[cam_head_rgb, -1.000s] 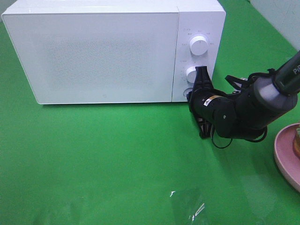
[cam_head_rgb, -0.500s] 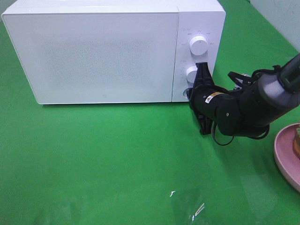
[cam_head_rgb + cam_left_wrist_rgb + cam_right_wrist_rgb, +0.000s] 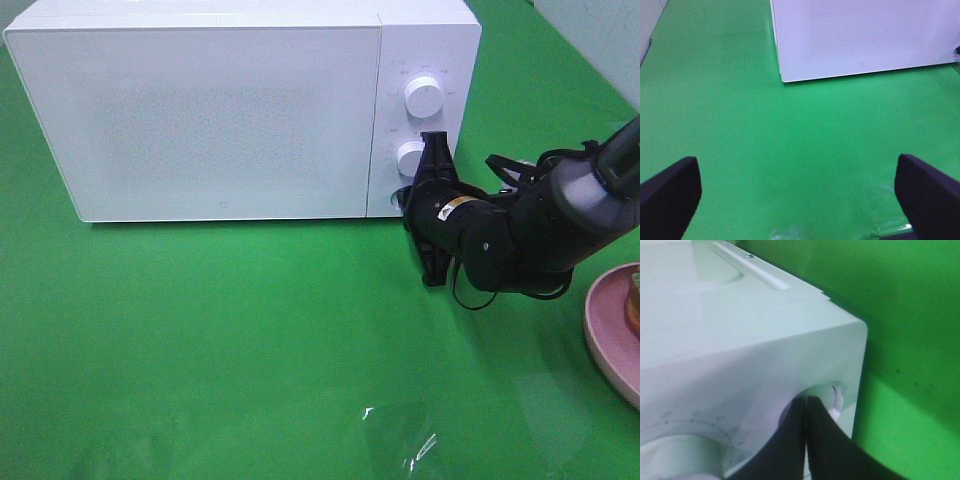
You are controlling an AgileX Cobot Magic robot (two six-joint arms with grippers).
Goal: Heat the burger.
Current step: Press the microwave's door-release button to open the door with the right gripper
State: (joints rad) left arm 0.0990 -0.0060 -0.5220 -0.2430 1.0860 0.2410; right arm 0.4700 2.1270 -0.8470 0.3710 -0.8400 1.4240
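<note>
Both jaws of my R gripper [image 3: 806, 407], shut tight, meet the door button [image 3: 833, 399] at the microwave's [image 3: 200, 110] 5 o'clock corner; L gripper [image 3: 800, 195] hangs wide, empty. Burger [image 3: 634, 298] sits on plate [image 3: 605, 330], 3 o'clock edge. Risk: tip slips off button, shoves oven, door doesn't pop.

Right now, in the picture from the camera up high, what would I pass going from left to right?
microwave door → white knobs → right arm → pink plate
</note>
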